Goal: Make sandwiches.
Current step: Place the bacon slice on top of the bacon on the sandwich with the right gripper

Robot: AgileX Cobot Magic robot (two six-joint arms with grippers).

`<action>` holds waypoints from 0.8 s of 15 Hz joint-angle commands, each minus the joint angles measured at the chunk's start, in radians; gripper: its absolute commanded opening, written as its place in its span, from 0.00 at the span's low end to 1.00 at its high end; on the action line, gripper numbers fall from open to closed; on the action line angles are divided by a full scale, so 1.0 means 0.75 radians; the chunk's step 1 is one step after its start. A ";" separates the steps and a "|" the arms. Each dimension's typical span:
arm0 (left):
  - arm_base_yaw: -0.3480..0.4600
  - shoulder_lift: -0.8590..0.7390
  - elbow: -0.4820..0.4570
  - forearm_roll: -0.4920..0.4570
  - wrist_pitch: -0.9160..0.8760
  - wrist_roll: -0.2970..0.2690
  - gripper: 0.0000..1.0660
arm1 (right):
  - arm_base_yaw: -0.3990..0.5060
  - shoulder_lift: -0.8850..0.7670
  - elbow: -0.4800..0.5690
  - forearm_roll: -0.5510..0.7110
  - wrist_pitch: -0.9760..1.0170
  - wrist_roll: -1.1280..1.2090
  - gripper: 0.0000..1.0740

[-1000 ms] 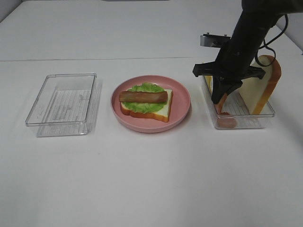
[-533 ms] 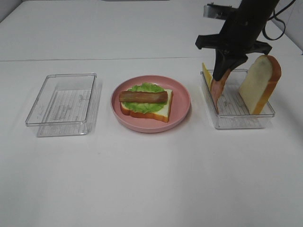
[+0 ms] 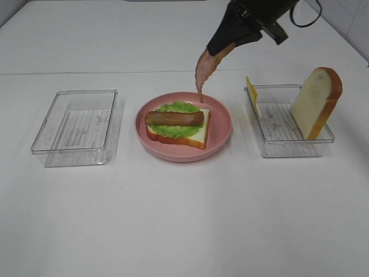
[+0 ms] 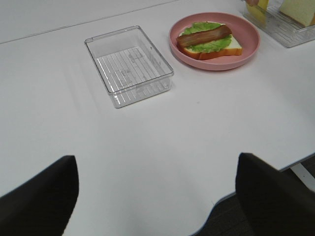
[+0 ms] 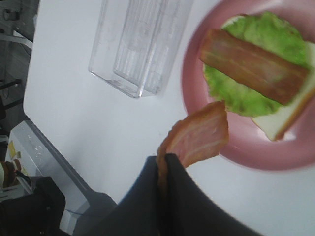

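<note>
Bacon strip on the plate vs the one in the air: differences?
The plated strip lies flat across the lettuce; the hanging strip dangles nearly vertical. The plated strip is ungripped; the hanging strip is pinched at its top by the shut right end effector. The plated strip looks darker brown, the hanging strip pinker. Both are long streaked bacon pieces.
</note>
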 commanded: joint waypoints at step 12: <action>0.000 -0.011 0.003 -0.007 -0.013 -0.004 0.78 | 0.164 0.384 0.003 0.469 -0.469 -0.124 0.00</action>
